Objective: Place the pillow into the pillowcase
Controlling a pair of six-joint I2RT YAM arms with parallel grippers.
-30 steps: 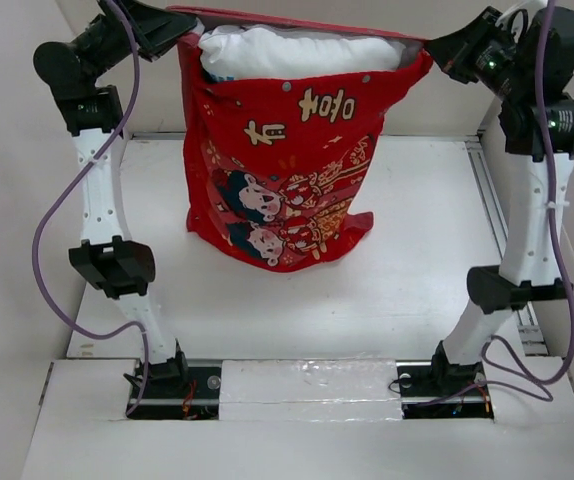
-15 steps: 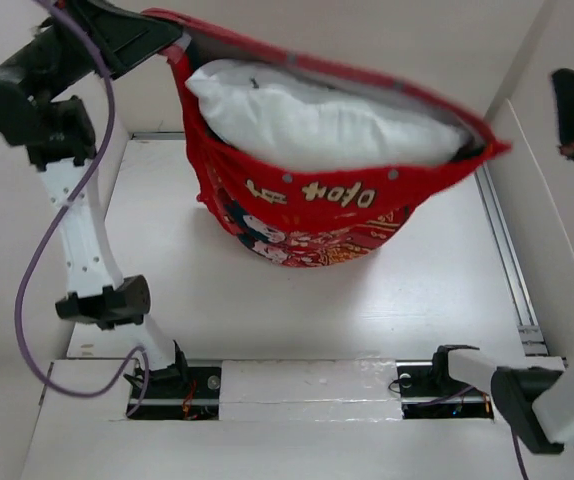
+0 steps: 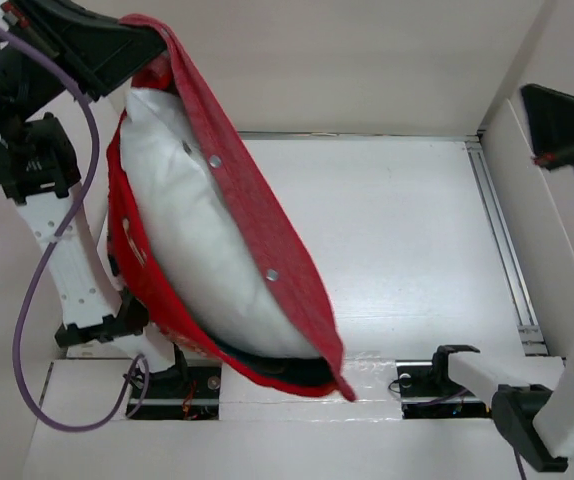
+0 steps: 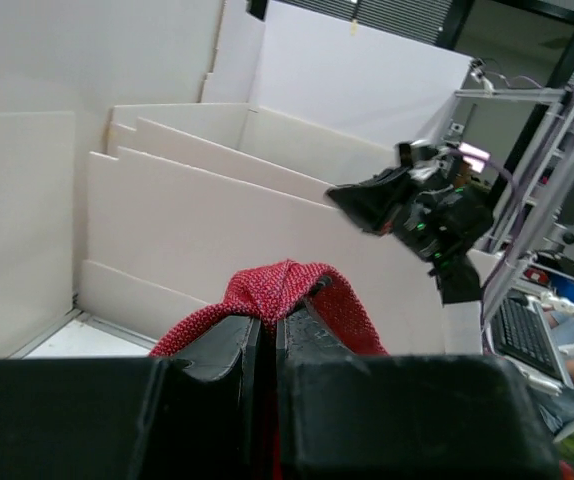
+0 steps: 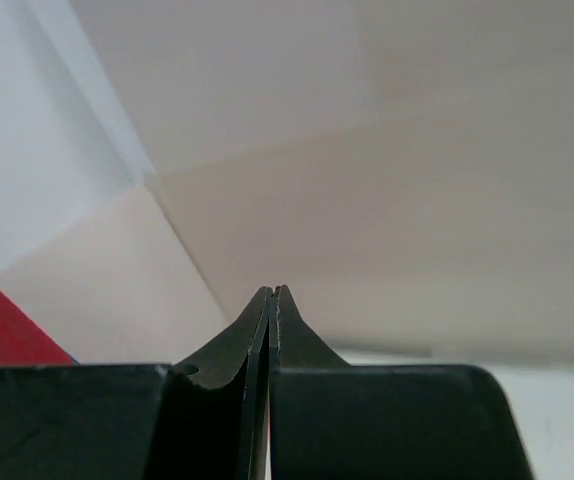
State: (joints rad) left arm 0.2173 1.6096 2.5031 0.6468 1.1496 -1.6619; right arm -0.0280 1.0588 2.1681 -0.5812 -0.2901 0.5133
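Left half of the frame: blocked. The pillowcase, bulging with the pillow, hangs slantwise from the left gripper at upper left down to bottom centre.
Bottom left: crowded. The fabric hangs across the left arm and its base.
Centre and right of the table: bare, with room to pass from the back wall to the near edge.
Right edge: hemmed in by the side wall and the rail.
Upper right: the right gripper, pinched together on nothing, is well apart from the fabric.
Bottom right: the right arm takes up the corner.
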